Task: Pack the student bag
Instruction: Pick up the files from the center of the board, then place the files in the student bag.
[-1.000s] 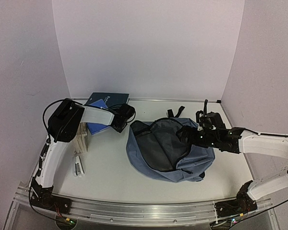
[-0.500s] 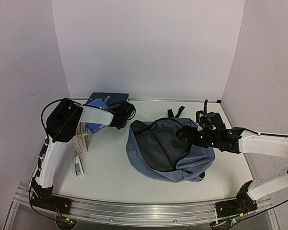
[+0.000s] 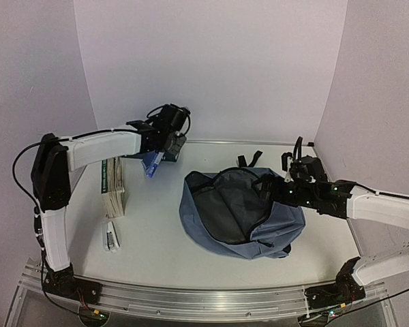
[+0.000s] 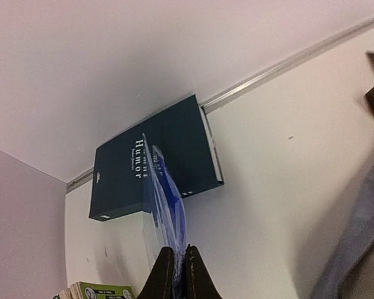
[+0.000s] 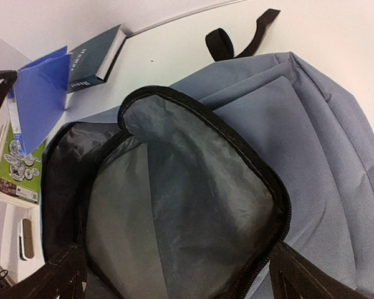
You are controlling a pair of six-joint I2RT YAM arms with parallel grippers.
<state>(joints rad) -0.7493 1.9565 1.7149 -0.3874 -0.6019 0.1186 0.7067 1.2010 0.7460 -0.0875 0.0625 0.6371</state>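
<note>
The student bag [image 3: 240, 216] lies at mid table, blue-grey, its zip open and the dark lining [image 5: 174, 205] showing. A thin blue folder [image 4: 166, 208] hangs in the air, and my left gripper [image 4: 174, 269] is shut on its edge. In the top view, the left gripper [image 3: 158, 151] is raised near the back wall, with the blue folder [image 3: 150, 165] dangling left of the bag. My right gripper [image 3: 264, 189] is open at the right side of the bag's mouth. In the right wrist view, the right gripper [image 5: 181, 280] has a finger [image 5: 56, 280] on either side of the lining.
A dark teal book [image 4: 156, 156] lies flat by the back wall rail. A stack of green-covered books [image 3: 114, 185] stands at the left, with a small white object [image 3: 111, 238] nearer the front. Black bag straps [image 3: 249, 159] trail behind the bag.
My left gripper has shut on the blue folder and lifted it off the dark book, up and a little rightward. The right gripper has barely moved.
</note>
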